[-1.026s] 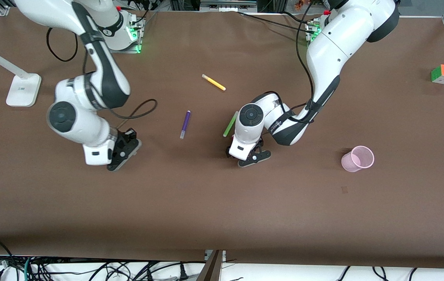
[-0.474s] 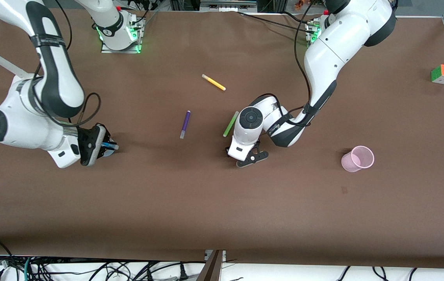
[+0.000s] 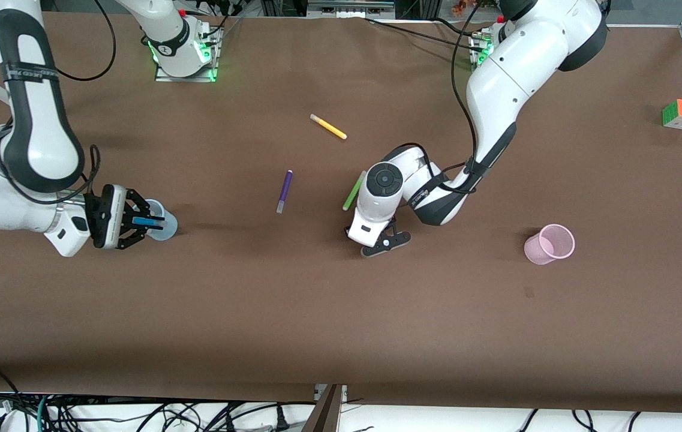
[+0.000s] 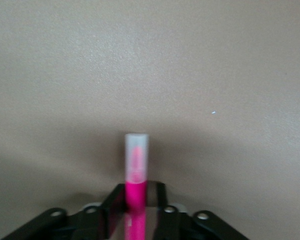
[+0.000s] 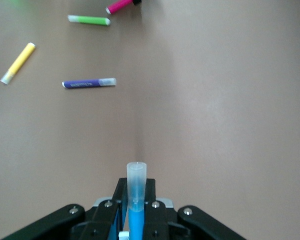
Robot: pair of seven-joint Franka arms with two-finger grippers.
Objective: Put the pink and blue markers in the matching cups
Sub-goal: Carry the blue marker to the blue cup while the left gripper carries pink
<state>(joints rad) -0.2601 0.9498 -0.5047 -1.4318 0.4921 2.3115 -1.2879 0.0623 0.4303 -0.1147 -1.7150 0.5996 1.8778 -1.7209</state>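
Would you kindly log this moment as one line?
right claw: shut on blue marker, beside blue cup | left claw: around pink marker, low on table | pink cup: empty

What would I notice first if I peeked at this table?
Probably the two big white robot arms, each with a marker between its fingers. The right gripper holds the blue marker over the pale blue cup at the right arm's end of the table. The left gripper sits low at the middle, closing on the pink marker, with the pink cup waiting toward the left arm's end.
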